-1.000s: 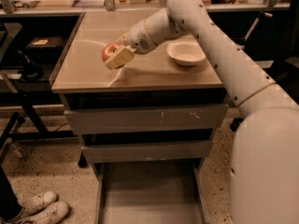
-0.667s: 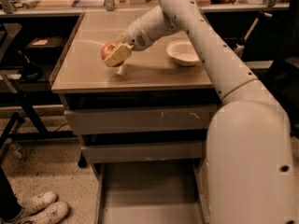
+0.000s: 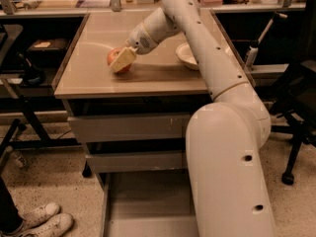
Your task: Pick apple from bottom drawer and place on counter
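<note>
On the smooth beige-grey glossy counter point(image 3: 163, 75), toward nine o'clock of its middle: small round red-and-yellow apple point(image 3: 113, 57), pinched between the fingers of the white two-finger gripper point(image 3: 119, 59). Shallow white bowl point(image 3: 187, 56) at three o'clock, apart. Deep grey bottom drawer point(image 3: 148, 206) open below. Handling — lower until settled, spread fingers slowly, withdraw straight up; prone to rolling.

One apple point(image 3: 115, 57), far left on the counter point(image 3: 158, 78). One gripper point(image 3: 122, 60), clamped on the apple there. One robot arm point(image 3: 222, 98). One white bowl point(image 3: 188, 56), far right on the counter. One counter. Three grey drawers: two shallow drawers point(image 3: 128, 127) closed, one bottom drawer point(image 3: 148, 206) pulled open, near centre. Two white sneakers point(image 3: 45, 220), near left on the floor. One black office chair point(image 3: 298, 107), right edge.
</note>
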Controlling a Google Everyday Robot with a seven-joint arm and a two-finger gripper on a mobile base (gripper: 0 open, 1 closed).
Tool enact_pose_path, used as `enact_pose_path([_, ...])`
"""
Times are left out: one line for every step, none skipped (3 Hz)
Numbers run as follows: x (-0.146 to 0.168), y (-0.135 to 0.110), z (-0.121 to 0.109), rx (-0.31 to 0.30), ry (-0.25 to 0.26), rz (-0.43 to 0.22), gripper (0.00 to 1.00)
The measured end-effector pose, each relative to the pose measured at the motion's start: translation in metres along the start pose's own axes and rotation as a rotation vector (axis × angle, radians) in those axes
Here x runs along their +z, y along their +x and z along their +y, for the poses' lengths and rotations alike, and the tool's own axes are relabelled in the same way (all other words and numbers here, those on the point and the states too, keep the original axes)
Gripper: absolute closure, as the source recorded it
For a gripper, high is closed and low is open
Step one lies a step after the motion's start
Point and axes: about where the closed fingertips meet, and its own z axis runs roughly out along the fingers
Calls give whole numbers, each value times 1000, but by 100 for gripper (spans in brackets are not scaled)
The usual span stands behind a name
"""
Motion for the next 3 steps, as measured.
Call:
enact_pose_path([5, 4, -6, 19, -14, 11, 100])
enact_pose_path([5, 4, -6, 19, -14, 11, 81])
enact_pose_path([5, 4, -6, 19, -14, 11, 58])
